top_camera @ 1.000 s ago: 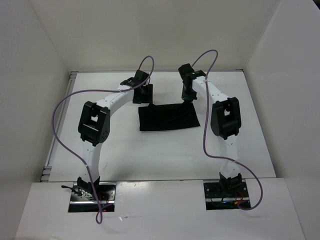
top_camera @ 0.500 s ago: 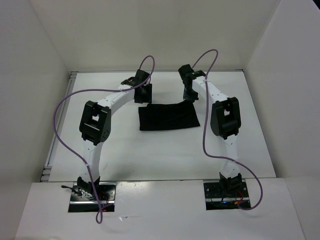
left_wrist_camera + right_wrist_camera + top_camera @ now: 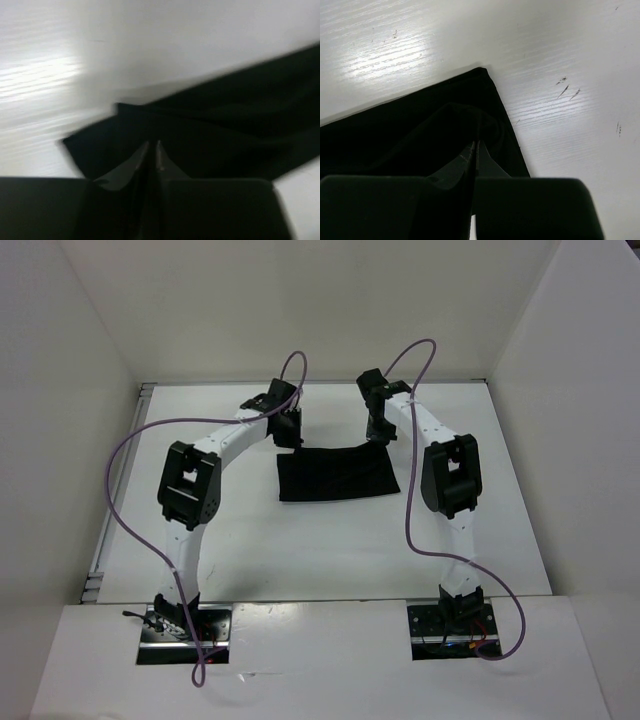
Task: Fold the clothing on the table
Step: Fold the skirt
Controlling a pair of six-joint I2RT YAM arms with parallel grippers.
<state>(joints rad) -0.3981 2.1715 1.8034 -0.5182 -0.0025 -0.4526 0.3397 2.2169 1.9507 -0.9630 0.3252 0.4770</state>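
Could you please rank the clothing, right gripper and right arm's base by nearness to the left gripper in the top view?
1. clothing, its far-left corner at the left gripper.
2. right gripper, at the far-right corner.
3. right arm's base, near edge, right.

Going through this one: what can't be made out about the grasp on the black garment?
- Left wrist view: blur smears the clothing. Whether the left gripper has fabric between its shut fingers is unclear, black on black.
- Right wrist view: the right gripper hides the cloth beneath its own body.
- Top view: both wrists cover the garment's far corners, and the fingers are too small to read.
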